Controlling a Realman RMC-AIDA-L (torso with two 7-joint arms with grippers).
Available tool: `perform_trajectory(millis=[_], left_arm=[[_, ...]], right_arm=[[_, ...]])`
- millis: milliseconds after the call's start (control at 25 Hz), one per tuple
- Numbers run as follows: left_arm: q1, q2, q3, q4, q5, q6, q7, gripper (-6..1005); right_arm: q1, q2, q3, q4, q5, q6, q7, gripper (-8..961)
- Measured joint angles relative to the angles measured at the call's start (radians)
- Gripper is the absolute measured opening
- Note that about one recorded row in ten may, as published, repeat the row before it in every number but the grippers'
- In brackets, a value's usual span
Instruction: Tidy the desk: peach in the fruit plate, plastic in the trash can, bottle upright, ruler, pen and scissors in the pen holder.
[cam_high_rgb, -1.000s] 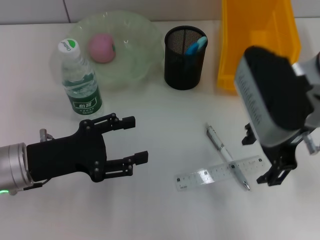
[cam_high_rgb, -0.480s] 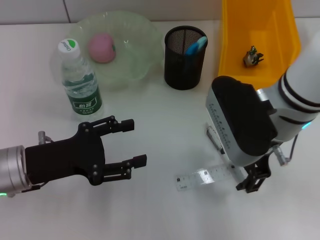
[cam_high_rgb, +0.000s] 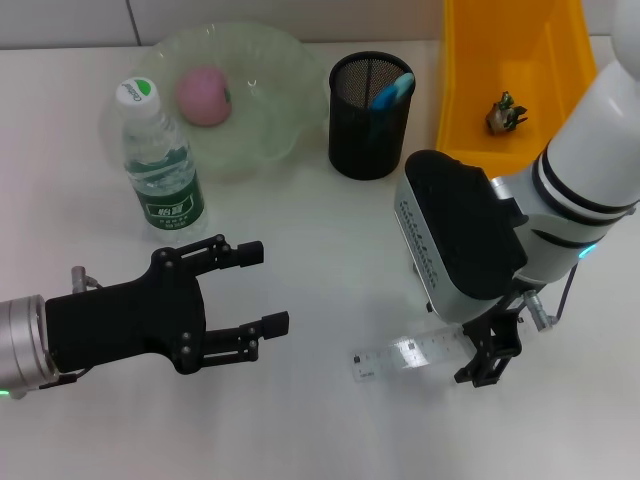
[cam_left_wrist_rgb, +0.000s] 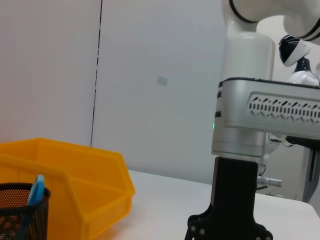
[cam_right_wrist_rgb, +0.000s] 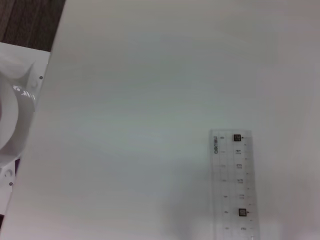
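left gripper (cam_high_rgb: 262, 288) | jaws wide, holding nothing; right gripper (cam_high_rgb: 482, 362) | over ruler (cam_high_rgb: 410, 354) (jaws wide)

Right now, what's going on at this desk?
The right gripper is low over the ruler and the pen beneath it is hidden by the arm. The left gripper hangs open over bare table, holding nothing. The peach sits in the fruit plate, the bottle stands upright, a crumpled scrap lies in the yellow bin, and the pen holder holds something blue.
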Motion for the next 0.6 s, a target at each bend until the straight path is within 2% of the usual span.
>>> perform_trajectory(millis=[600], left_arm=[[0.000,-0.002,0.000,-0.001,0.000,0.000,0.000,802]], right_arm=[[0.011,0.000,-0.023,0.028,-0.011,0.021,0.028,838]])
